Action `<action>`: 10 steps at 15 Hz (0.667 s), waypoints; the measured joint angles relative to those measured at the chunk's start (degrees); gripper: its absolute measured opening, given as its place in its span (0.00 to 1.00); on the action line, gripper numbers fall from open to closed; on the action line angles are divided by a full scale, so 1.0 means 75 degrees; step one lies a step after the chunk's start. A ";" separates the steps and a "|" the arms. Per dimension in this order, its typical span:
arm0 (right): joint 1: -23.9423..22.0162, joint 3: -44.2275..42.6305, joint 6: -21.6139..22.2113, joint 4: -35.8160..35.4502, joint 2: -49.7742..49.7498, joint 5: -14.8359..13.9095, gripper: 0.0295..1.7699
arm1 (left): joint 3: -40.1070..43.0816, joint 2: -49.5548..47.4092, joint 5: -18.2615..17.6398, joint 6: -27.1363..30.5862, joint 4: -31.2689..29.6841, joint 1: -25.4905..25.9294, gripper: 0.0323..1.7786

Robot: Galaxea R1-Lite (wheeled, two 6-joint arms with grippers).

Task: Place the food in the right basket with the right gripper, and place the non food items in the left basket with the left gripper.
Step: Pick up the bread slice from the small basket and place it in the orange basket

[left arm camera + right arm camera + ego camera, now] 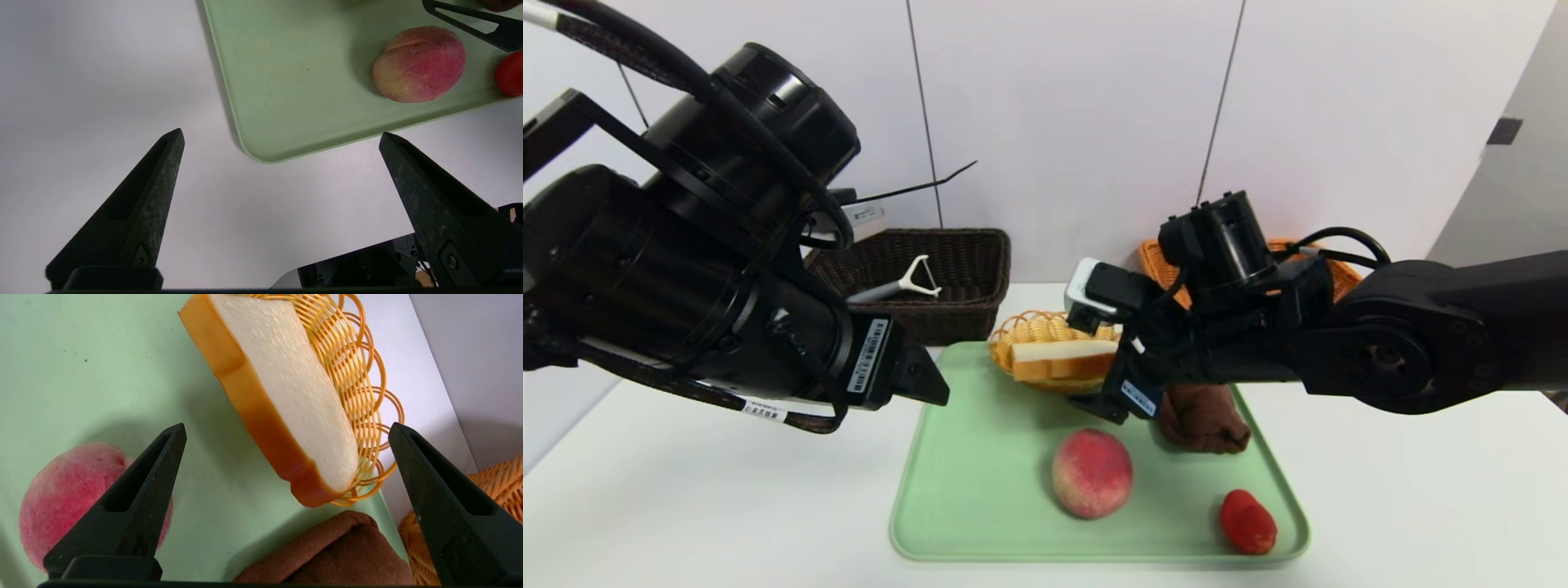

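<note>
Bright even light, soft shadows, wide-angle edge distortion

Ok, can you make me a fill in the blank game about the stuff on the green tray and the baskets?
1. The slice of bread leans on a small ____ wicker dish.
2. The only thing lying in the dark brown basket is a white ____.
3. The peach and the small red tomato sit on the ____ tray.
4. The right gripper hovers by the bread with its fingers ____.

Missing words: yellow; peeler; green; open
</note>
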 joint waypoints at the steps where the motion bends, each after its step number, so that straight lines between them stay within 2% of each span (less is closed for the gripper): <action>1: 0.0008 -0.0065 0.0000 -0.0005 0.0085 -0.0016 0.97 | 0.0044 0.0000 -0.0003 0.0000 -0.0046 0.0003 0.95; 4: 0.0021 -0.0315 -0.0013 -0.0015 0.0330 -0.0276 0.97 | 0.0114 0.0005 -0.0010 -0.0011 -0.0228 0.0010 0.95; 10: 0.0003 -0.0730 0.0000 0.0003 0.0668 -0.0427 0.97 | 0.0169 0.0011 -0.0011 -0.0031 -0.0254 0.0018 0.95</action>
